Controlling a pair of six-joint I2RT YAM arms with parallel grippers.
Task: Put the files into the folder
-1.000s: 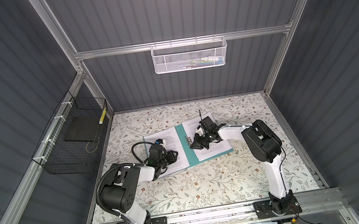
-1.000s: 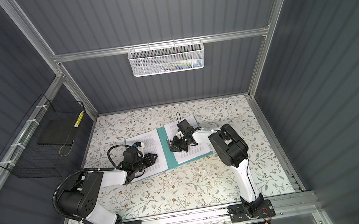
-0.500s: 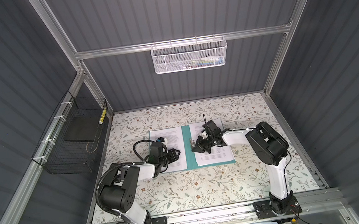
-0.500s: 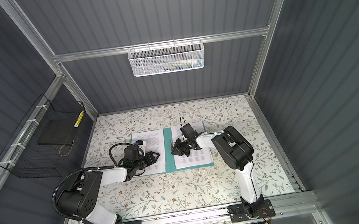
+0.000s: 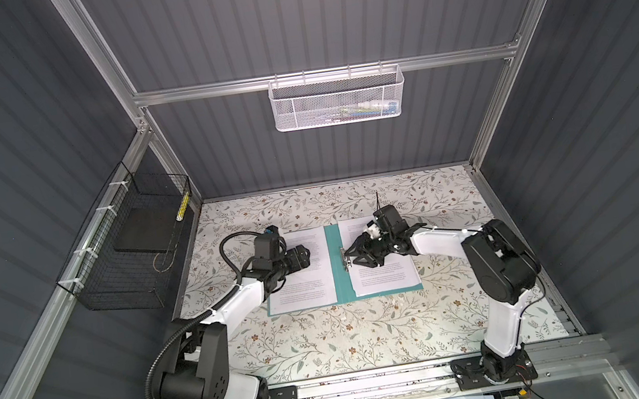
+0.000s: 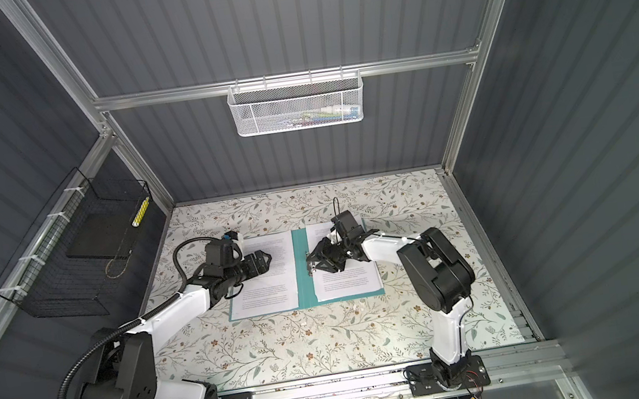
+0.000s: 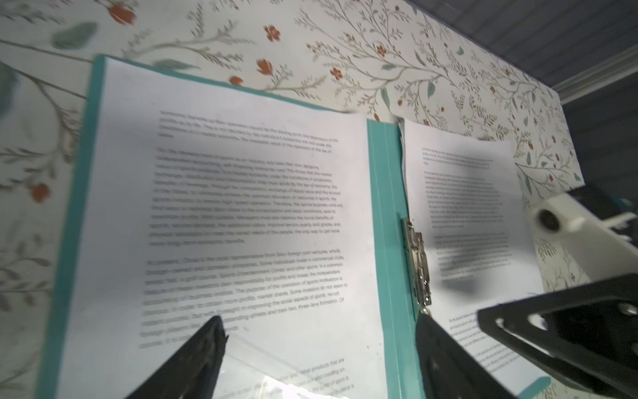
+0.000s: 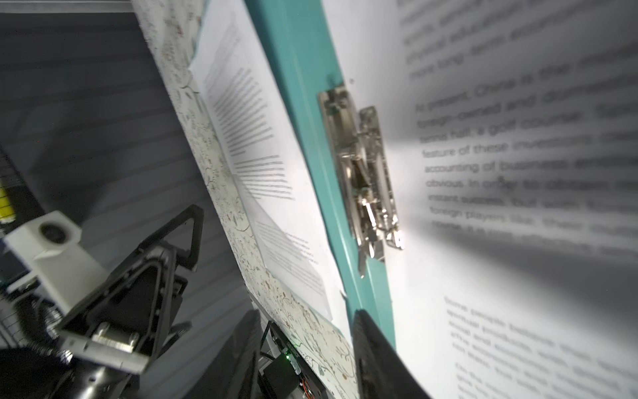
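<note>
Left gripper hangs with its jaws spread wide and nothing between them, low over the page on the left half of the folder, a little left of centre in both top views. In the left wrist view its two black fingers stand well apart above the printed text.

The right gripper is also parted and holds nothing. It sits at the middle of the frame with its tips just beside the clip, one on the far side of it and one on the near side. Whether either tip touches the metal cannot be told.

The folder lies open and flat on the table, at the centre of both top views, its teal spine running from far to near. The files lie inside it as white printed sheets. One lot covers the left half, and another covers the right half close against the spine. In the right wrist view the clip sits on the teal strip at the edge of the right-hand sheets.

A black wire basket hangs at the left edge of the frame with a dark slab in it. A white mesh basket hangs at upper centre.
</note>
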